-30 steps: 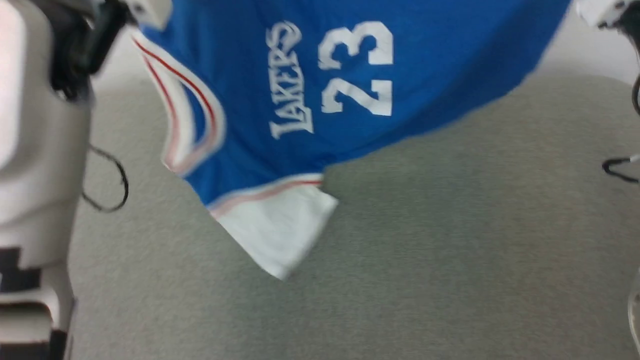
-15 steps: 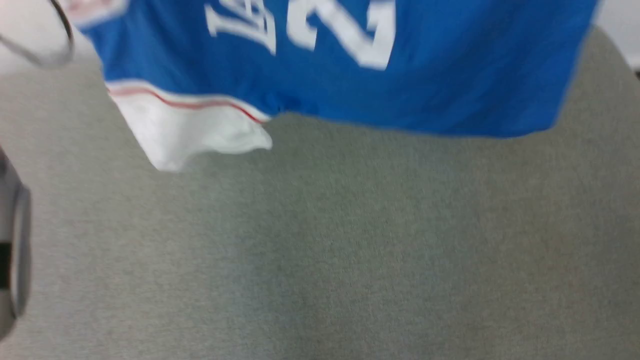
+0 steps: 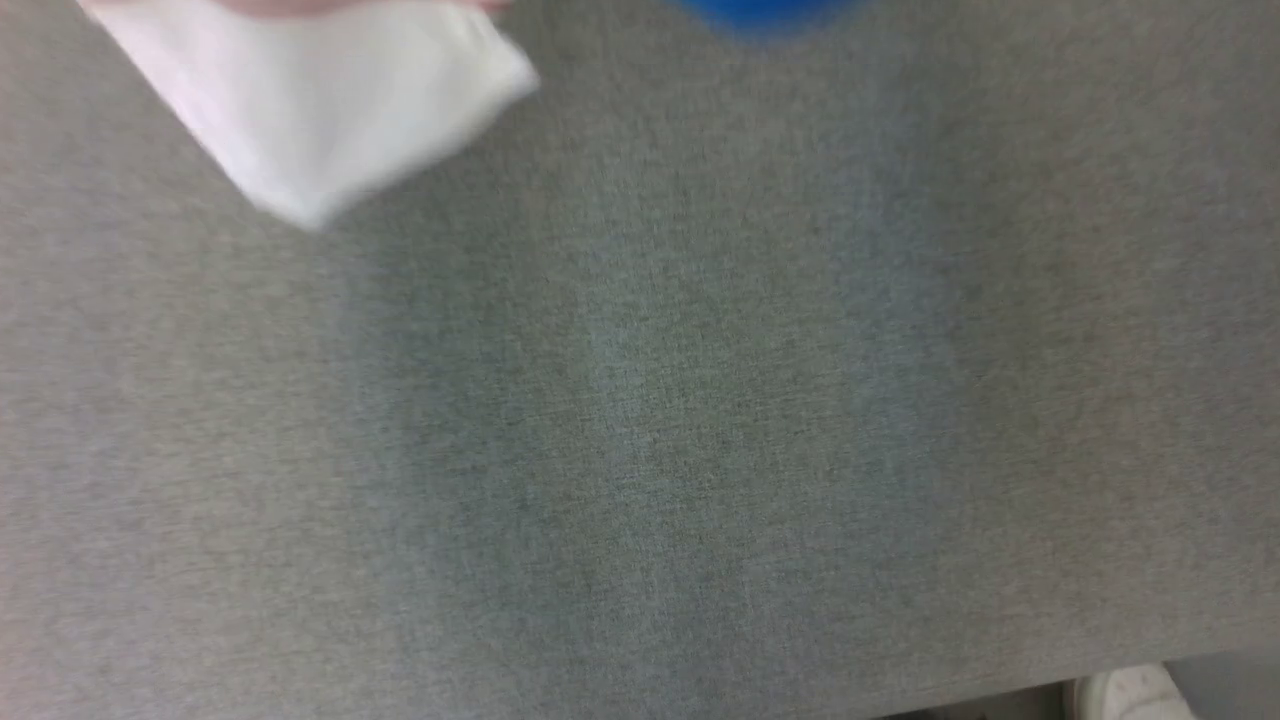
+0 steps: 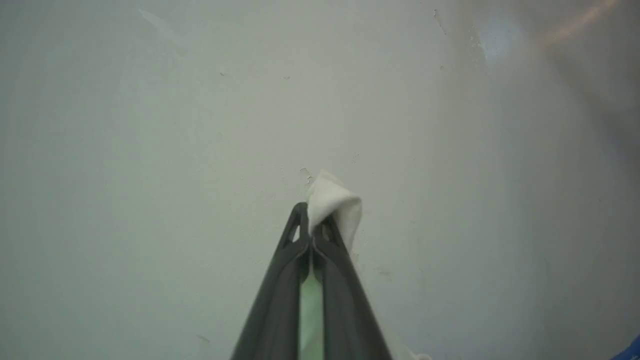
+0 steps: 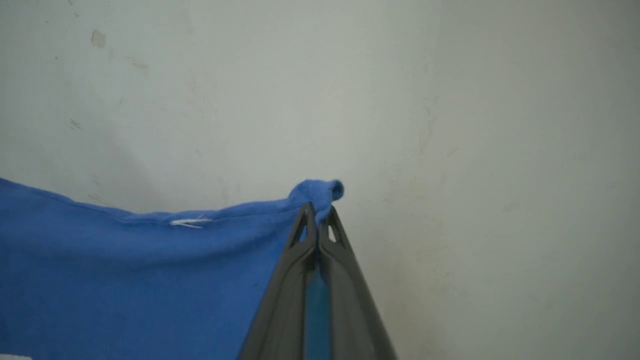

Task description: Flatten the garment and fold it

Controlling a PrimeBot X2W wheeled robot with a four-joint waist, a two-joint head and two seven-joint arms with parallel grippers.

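A grey woven cloth covers the counter [image 3: 640, 420], which spreads across almost the whole head view. Its near edge cuts off the lower right corner, and beyond that edge sits a small pale shape [image 3: 1130, 692], too blurred to name.

The shirt [image 3: 320, 110] hangs at the top of that view. Its white sleeve, blurred, points down over the upper left part of the counter, and a scrap of its blue cloth shows at the top edge near the middle. Whether the sleeve touches the counter cannot be told.

In the left wrist view, the left gripper [image 4: 312, 225] points at a pale, scuffed wall [image 4: 150, 150]. Its jaws are pressed together on a fold of the shirt's white cloth. The fold bunches up just past the tips and drapes down the right side of the fingers. A sliver of blue shows in the bottom right corner of that view.

In the right wrist view, the right gripper [image 5: 318, 220] stands before the same kind of pale, marked wall. Its jaws are clamped on the shirt's blue edge, with a small roll of cloth poking above the tips. From there the blue cloth stretches to the left of that view, its upper edge sagging a little. A short white mark [image 5: 190, 222] lies just below that edge.
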